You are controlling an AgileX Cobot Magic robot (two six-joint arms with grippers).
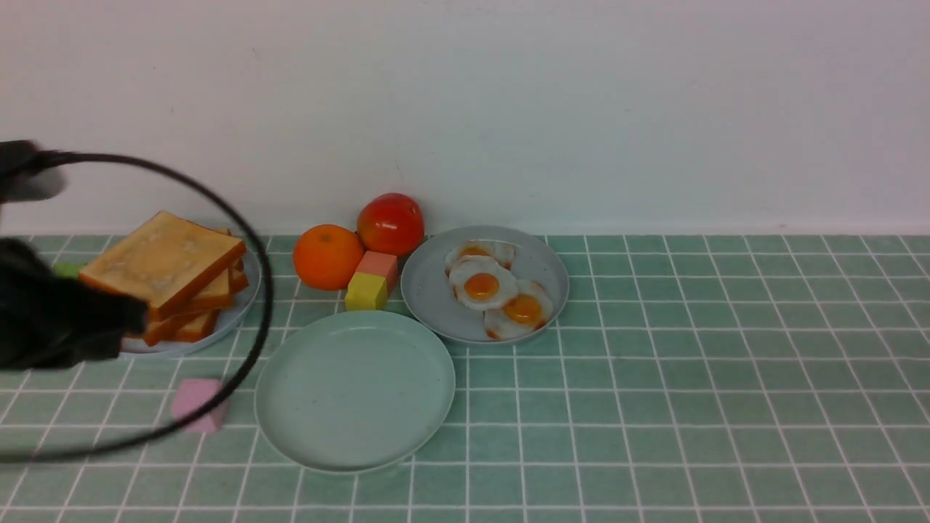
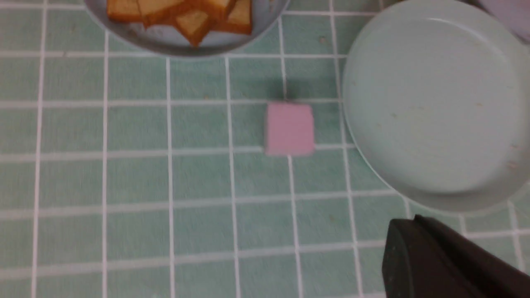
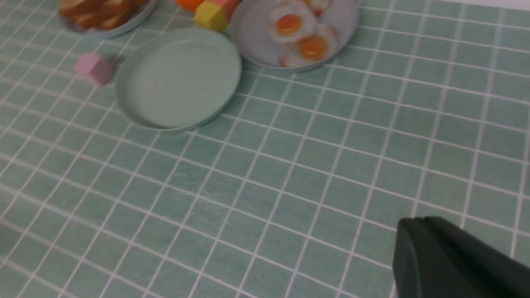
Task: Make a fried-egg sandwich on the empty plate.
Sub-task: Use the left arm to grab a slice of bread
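Pale wall behind green table with white grid. Mint-green plate bare, near middle. Toast slices stacked on grey-blue plate at left, partly behind dark arm. Three fried eggs on grey plate, just beyond mint-green plate. Tomato, orange, yellow block, salmon block between food plates. Pink block beside mint-green plate. Left gripper closed, nothing held. Right gripper likewise closed, empty.

Bread slices left of the empty plate, fried eggs behind it, apparently rightward.
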